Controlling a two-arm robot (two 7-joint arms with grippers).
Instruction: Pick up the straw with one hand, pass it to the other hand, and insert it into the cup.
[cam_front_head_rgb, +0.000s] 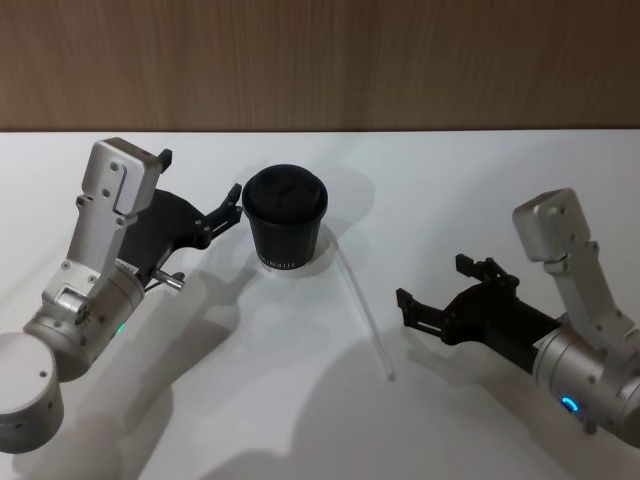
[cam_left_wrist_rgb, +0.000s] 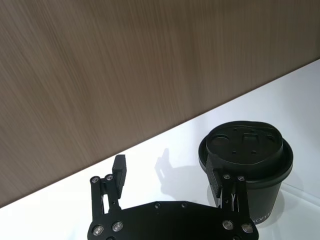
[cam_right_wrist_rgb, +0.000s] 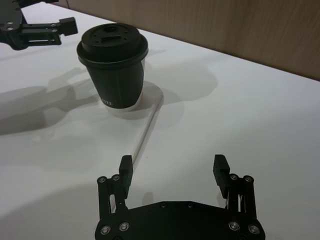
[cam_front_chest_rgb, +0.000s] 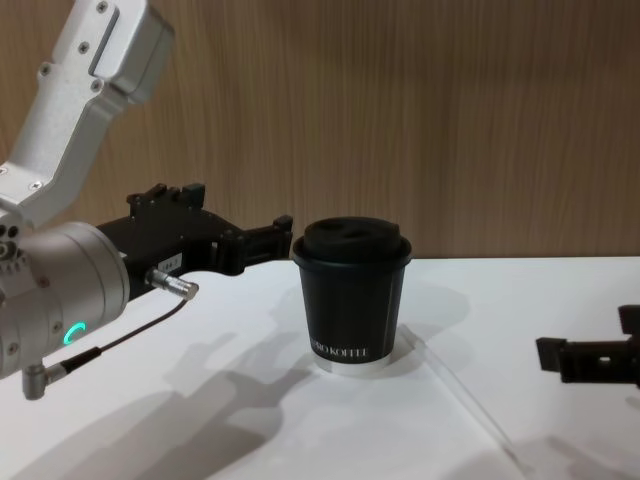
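White plastic, thin and straight: the straw (cam_front_head_rgb: 362, 305) lies flat on the white table top (cam_front_head_rgb: 480, 180). Its far end sits just beside the base of the small black paper cup with the black domed lid (cam_front_head_rgb: 286, 225), on the cup's right, and the rest runs back toward the robot at a slant. The right wrist view shows the same line: the straw (cam_right_wrist_rgb: 146, 127) runs from the cup (cam_right_wrist_rgb: 114, 70) down to a near end just beside one finger of the right gripper (cam_right_wrist_rgb: 173, 164). That black two-fingered claw stands wide open, jaws spread and nothing between them, and the straw lies outside the gap rather than in it. From the head camera the right gripper (cam_front_head_rgb: 435, 282) hangs to the right of the straw, near it but not touching, fingertips pointed at the straw's middle stretch. Across the cup, the left gripper (cam_front_head_rgb: 228, 212), black fingers on a silver wrist, reaches in from the left at lid height. It is open too, in its own wrist view (cam_left_wrist_rgb: 167, 167), with one finger just beside the rim of the lid (cam_left_wrist_rgb: 247, 170) and the other well off to the side. Whether that near finger touches the lid I cannot tell. From the chest camera the cup (cam_front_chest_rgb: 350, 295) stands upright with the straw (cam_front_chest_rgb: 465, 400) trailing off its right side. A brown wood-panelled wall (cam_front_head_rgb: 320, 60) stands behind the table.
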